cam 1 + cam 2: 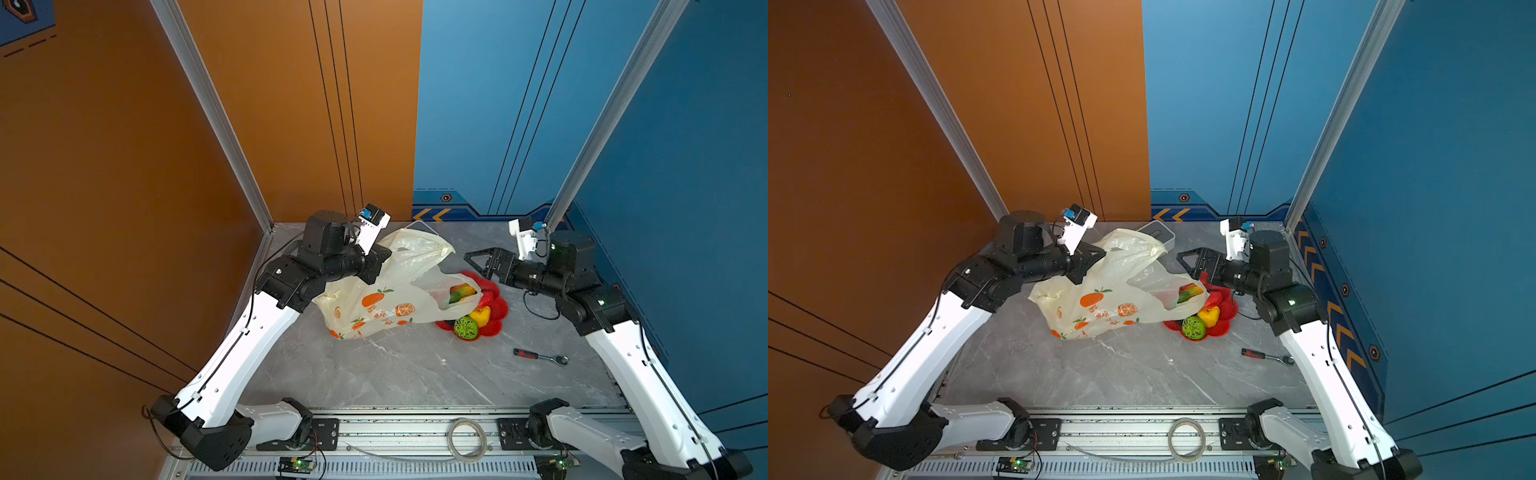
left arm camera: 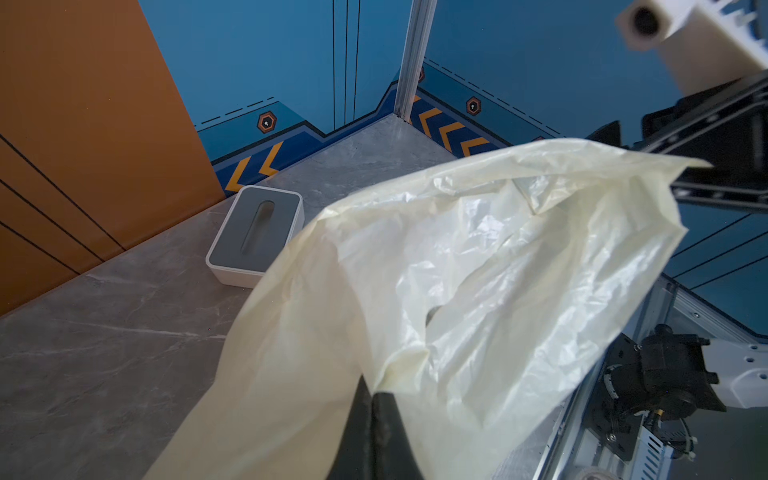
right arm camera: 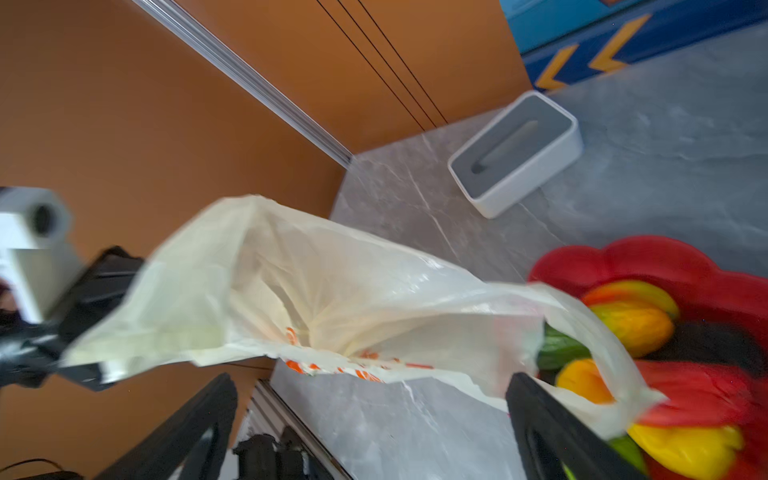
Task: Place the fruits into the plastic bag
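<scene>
The left gripper (image 2: pixel 376 399) is clenched on an upper edge of the plastic bag (image 1: pixel 382 299), whose mouth is thereby held lifted. The right gripper (image 1: pixel 475 265) is spread wide and empty, close above the bag's other end, which is draped over the red dish (image 1: pixel 500 309). The fruits (image 1: pixel 466 327) are piled in that dish. One mango (image 1: pixel 461 293) is seen through the opening of the bag's handle loop.

Bag (image 1: pixel 374 299) hides part of dish (image 1: pixel 498 308) & most of box (image 1: pixel 1160 232); fruits (image 3: pixel 636 322) blurred in rt wrist view, some cut off at edge.
</scene>
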